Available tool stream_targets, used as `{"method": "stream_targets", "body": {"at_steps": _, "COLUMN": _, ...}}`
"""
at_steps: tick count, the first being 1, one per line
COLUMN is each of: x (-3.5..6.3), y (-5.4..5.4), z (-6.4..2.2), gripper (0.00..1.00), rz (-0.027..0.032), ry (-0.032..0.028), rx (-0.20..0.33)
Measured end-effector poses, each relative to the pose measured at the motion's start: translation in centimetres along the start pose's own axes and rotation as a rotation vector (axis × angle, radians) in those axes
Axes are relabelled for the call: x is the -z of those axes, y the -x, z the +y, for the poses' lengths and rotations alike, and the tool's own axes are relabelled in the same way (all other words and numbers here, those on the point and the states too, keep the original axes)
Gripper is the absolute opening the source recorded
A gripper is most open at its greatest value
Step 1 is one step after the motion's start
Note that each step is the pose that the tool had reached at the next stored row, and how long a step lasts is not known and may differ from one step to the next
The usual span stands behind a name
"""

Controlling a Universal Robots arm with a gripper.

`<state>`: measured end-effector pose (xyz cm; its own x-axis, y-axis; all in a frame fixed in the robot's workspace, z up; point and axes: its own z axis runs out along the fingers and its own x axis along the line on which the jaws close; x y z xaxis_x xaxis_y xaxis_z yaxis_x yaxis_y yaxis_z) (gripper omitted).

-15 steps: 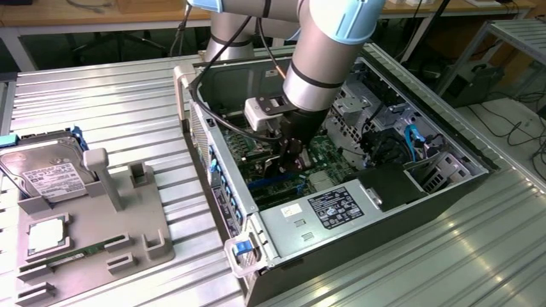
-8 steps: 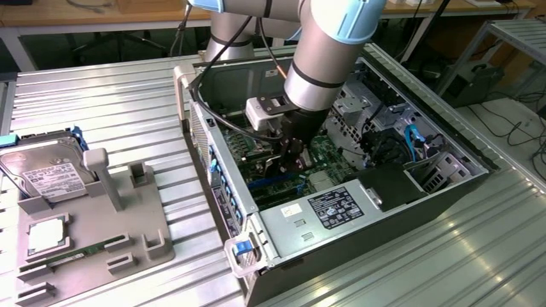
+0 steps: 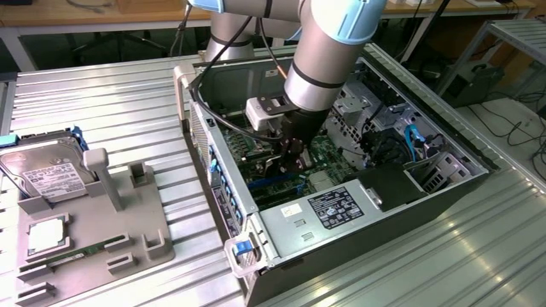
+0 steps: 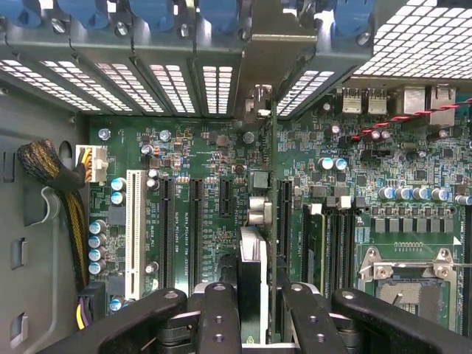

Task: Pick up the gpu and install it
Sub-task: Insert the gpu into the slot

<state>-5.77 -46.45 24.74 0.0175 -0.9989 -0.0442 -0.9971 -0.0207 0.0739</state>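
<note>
ribbed matt metal table (image 3: 128,96), glossy green motherboard (image 4: 199,155)

Ribbed metal table (image 3: 426,268), wooden desks (image 3: 102,16) behind.

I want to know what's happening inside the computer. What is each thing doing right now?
gripper: shut on the gpu, down inside the case.
gpu: held on edge over the green board's slots.
computer case: side open, lying flat.
hard drive: sitting in the grey holder.
memory stick: lying in the grey holder.
</note>
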Motion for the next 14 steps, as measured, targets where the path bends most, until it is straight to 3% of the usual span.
{"method": "stream_targets", "body": {"at_steps": 14, "x": -0.64, "y": -0.03, "z": -0.03, "gripper": 0.28, "rz": 0.0001, "ry": 0.0, "rx": 0.0}}
